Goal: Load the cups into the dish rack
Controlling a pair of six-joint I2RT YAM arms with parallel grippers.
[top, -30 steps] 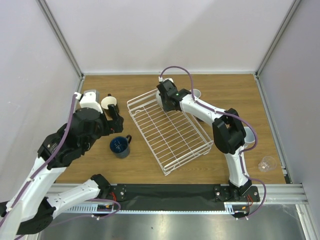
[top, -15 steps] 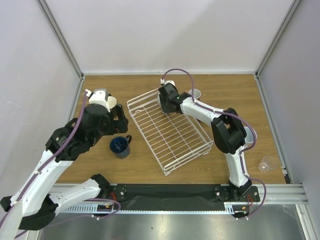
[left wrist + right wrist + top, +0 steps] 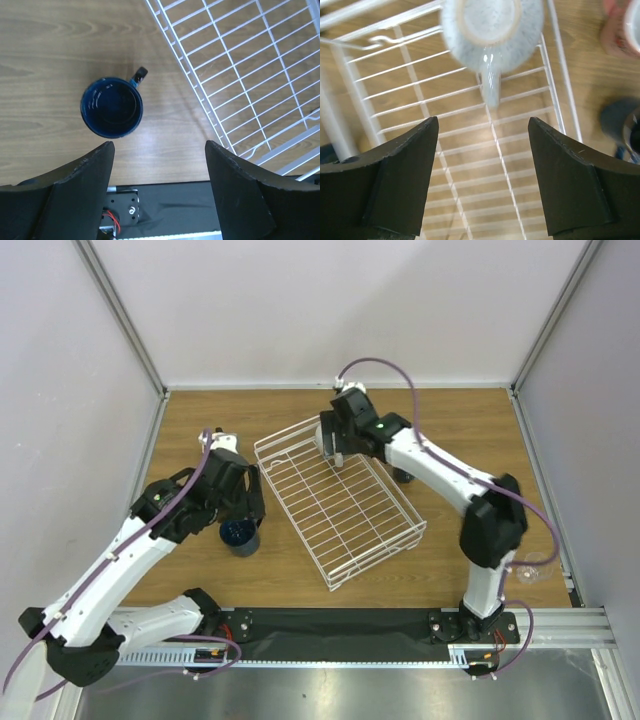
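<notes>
A navy blue cup (image 3: 111,106) stands upright on the wood just left of the dish rack (image 3: 240,75). My left gripper (image 3: 159,145) hangs open above the table beside this cup, nothing between its fingers. In the top view the left arm covers part of the navy cup (image 3: 238,537). A pale grey-blue cup (image 3: 492,22) rests upside down in a corner of the dish rack (image 3: 455,150), handle toward my right gripper (image 3: 482,120), which is open and apart from it. The right gripper (image 3: 337,450) hovers over the far corner of the white wire rack (image 3: 375,550).
A salmon-pink cup (image 3: 622,25) and a dark cup (image 3: 625,125) stand outside the rack on its right. The dark cup (image 3: 404,476) sits under the right arm. A clear glass (image 3: 535,568) stands near the right front edge. Walls close three sides.
My right gripper has opened, let go of the pale cup in the rack and drawn back. My left arm has come down, over the navy cup.
</notes>
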